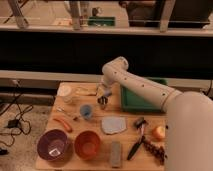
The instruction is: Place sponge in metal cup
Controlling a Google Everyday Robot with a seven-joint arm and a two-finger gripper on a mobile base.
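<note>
The sponge cannot be made out on its own; whether it lies inside the metal cup (103, 105) or is hidden by the arm cannot be told. The small dark cup is seen toward the far edge of the wooden counter (75, 162), about midway along it, just beside the near left corner of a green tray (145, 102). The end effector (103, 86) is held directly over the cup, pointing down, its fingers spread wide and nothing seen gripped between them; whether they touch the cup's rim cannot be told. The white arm (145, 90) is stretched in from the right edge of the picture, above the tray.

Just beside the metal cup, toward the left edge, a light-blue cup (86, 111) is stood upright. A flat grey-blue slab (114, 125) is laid at the counter's middle, nearer the front. A white round dish (64, 91) and a pale tan item (86, 91) are set at the far left corner. An orange-red stick-shaped item (63, 123) is placed along the left side. A purple bowl (52, 145) is set at the near left corner, with an orange bowl (88, 145) just beside it. A long grey bar (116, 153) is laid by the near edge. Toward the right edge, a small brush (138, 122), a dark-handled tool (134, 148), an orange fruit (158, 132) and a dark red cluster (154, 150) are gathered.
</note>
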